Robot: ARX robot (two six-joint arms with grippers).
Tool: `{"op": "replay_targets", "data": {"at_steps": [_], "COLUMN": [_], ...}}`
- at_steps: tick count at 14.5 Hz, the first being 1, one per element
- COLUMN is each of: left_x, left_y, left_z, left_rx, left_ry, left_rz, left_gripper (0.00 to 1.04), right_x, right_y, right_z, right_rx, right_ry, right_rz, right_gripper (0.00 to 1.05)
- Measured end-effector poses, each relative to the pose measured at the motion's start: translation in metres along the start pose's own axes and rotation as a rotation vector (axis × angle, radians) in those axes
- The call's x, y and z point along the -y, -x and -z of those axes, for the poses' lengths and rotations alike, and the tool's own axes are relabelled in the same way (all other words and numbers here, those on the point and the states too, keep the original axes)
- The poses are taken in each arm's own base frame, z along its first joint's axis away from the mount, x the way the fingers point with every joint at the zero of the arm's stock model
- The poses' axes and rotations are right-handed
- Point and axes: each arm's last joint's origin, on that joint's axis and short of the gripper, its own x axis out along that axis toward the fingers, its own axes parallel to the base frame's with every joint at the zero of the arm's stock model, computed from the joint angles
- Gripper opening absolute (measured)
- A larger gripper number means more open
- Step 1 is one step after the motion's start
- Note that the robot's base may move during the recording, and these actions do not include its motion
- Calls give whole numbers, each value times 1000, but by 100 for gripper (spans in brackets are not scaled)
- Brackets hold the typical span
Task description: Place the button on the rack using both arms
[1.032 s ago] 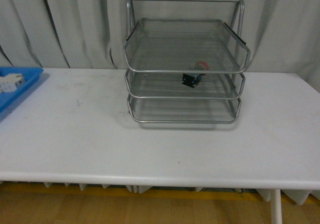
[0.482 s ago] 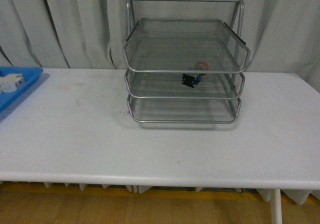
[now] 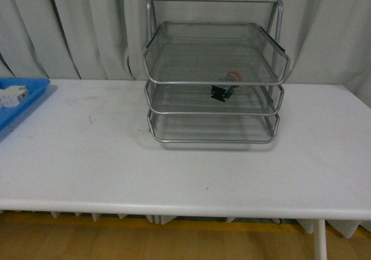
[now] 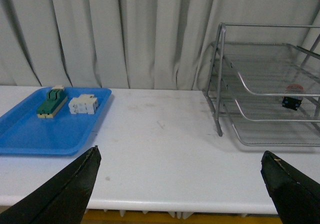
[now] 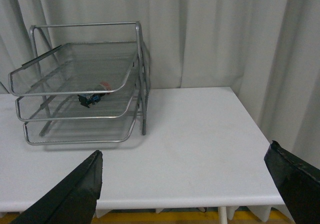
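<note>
Front view: one button [image 3: 227, 86] lies in the middle tier of the three-tier rack [image 3: 215, 68]. Left wrist view: my left gripper [image 4: 182, 184] gapes wide, empty; one blue tray [image 4: 30, 134] carries two switch blocks. Right wrist view: my right gripper [image 5: 185, 184] spreads wide, holding nothing.

Button [image 5: 91, 98] on rack [image 5: 80, 86] middle tier; fingers [image 5: 67, 196] spread wide.
</note>
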Motion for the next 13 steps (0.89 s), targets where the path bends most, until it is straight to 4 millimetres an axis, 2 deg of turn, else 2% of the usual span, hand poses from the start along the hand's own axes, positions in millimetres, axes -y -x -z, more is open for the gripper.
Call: {"op": "replay_targets", "data": {"at_steps": [1, 13], "left_x": [0, 0], "left_y": [0, 0], "left_z": [0, 0], "left_rx": [0, 0], "left_ry": [0, 0], "left_rz": [0, 0], "left_gripper": [98, 98], "right_x": [0, 0], "right_y": [0, 0], "right_z": [0, 0], "right_rx": [0, 0], "right_ry": [0, 0], "right_rz": [0, 0], "right_gripper": [97, 98]}}
